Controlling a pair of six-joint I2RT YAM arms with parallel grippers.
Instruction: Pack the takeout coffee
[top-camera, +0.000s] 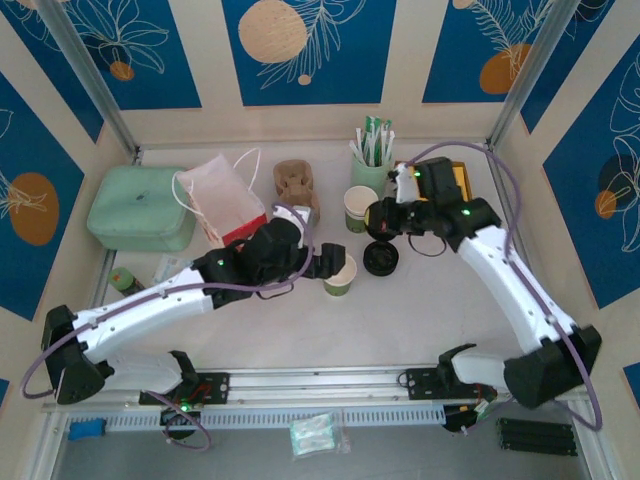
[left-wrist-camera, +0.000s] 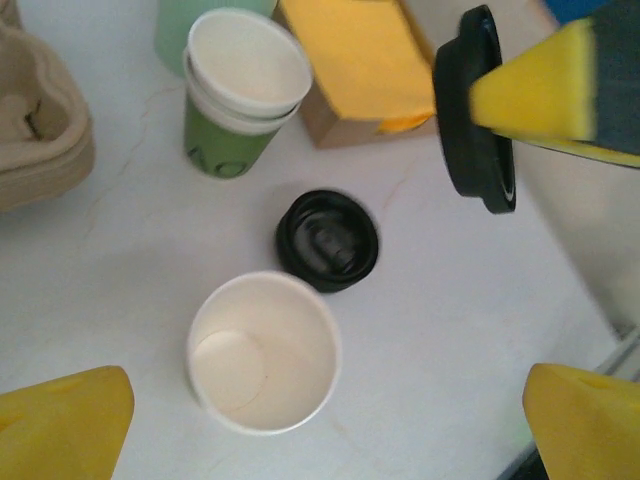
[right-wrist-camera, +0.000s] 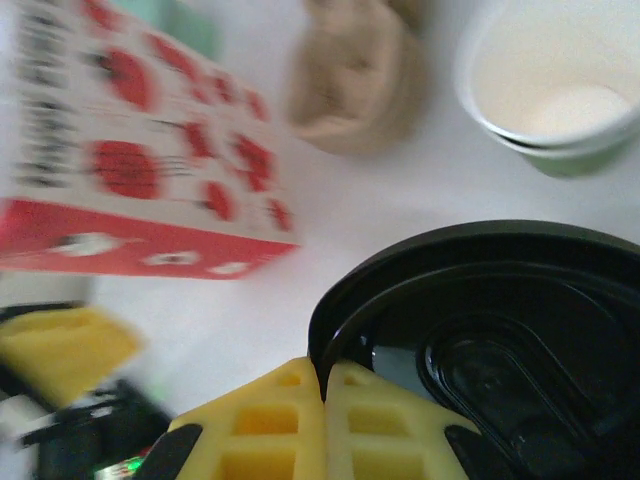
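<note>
Takeout coffee cup (left-wrist-camera: 263, 350): white paper, green lower band, rolled rim, upright, empty, mid-tabletop, under released left end effector (left-wrist-camera: 325, 430), pads wide apart. Round black plastic lid (right-wrist-camera: 500, 330), glossy, tilted on edge, rim pinched in clenched right end effector (right-wrist-camera: 325, 400). Second black lid (left-wrist-camera: 328, 240) flat just beside cup. Stacked cups (left-wrist-camera: 240, 90) toward far edge, top one empty

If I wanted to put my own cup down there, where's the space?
The widest bare patch of table lies between left arm and right arm, on the near side of the paper cup and loose black lid. A narrow strip runs between the right arm and the right wall. The back is crowded: paper bag, cup carrier, stacked cups, tumbler.
</note>
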